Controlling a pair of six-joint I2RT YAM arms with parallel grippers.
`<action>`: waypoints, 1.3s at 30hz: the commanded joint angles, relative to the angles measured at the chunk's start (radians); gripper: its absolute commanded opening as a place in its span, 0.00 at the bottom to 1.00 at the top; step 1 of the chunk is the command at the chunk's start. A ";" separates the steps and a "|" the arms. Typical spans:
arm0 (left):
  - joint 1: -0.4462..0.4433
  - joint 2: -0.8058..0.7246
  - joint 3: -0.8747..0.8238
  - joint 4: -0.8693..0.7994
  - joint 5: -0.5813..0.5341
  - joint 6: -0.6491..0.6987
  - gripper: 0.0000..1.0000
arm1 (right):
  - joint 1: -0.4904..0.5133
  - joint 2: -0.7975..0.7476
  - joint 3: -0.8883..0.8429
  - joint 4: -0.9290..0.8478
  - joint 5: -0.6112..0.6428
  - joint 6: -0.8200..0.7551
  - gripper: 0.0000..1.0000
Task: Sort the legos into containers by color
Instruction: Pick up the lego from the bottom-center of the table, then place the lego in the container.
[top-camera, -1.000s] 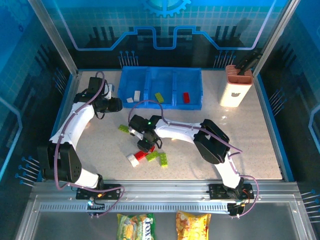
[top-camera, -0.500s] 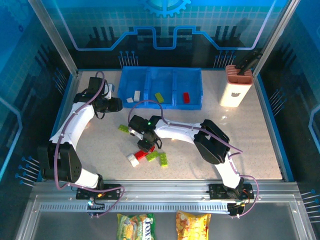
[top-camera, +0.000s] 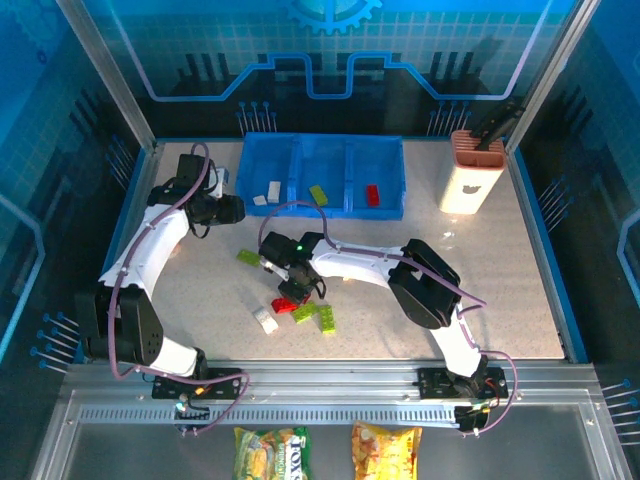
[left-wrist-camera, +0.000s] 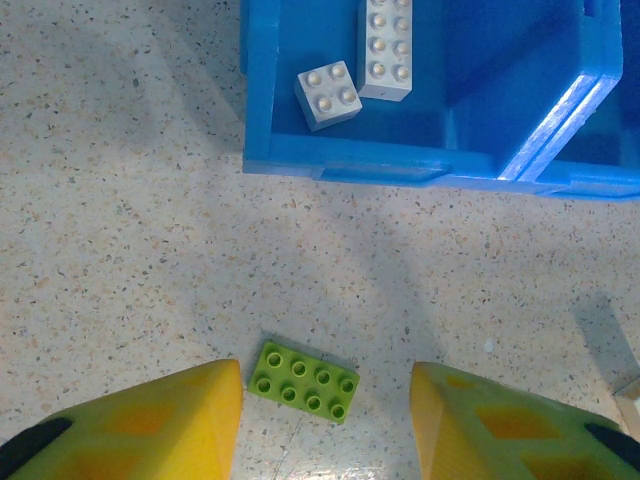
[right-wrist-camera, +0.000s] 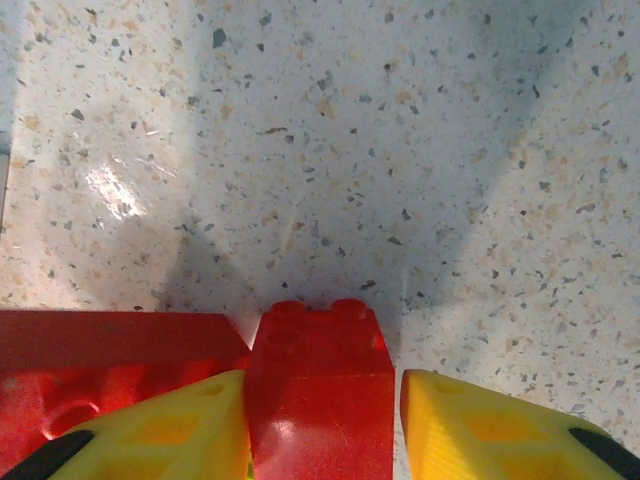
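At the pile, right gripper (right-wrist-camera: 320, 405) is about to pinch a red brick (right-wrist-camera: 318, 375), bound for the tray (top-camera: 300, 140); left gripper (left-wrist-camera: 325, 385) hangs spread

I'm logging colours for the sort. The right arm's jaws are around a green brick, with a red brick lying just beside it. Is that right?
Not quite. The right gripper has its jaws around a red brick, not a green one, as the right wrist view shows. A second red brick does lie just beside it.
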 joint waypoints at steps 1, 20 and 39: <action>0.013 -0.013 -0.013 0.003 0.025 -0.005 0.49 | 0.005 -0.024 -0.005 -0.039 0.018 0.001 0.44; 0.012 -0.005 -0.013 0.004 0.026 -0.006 0.49 | -0.037 -0.102 -0.065 -0.012 0.029 0.046 0.37; 0.013 -0.025 -0.017 0.004 0.022 -0.001 0.49 | -0.437 -0.287 -0.065 -0.088 0.049 0.104 0.36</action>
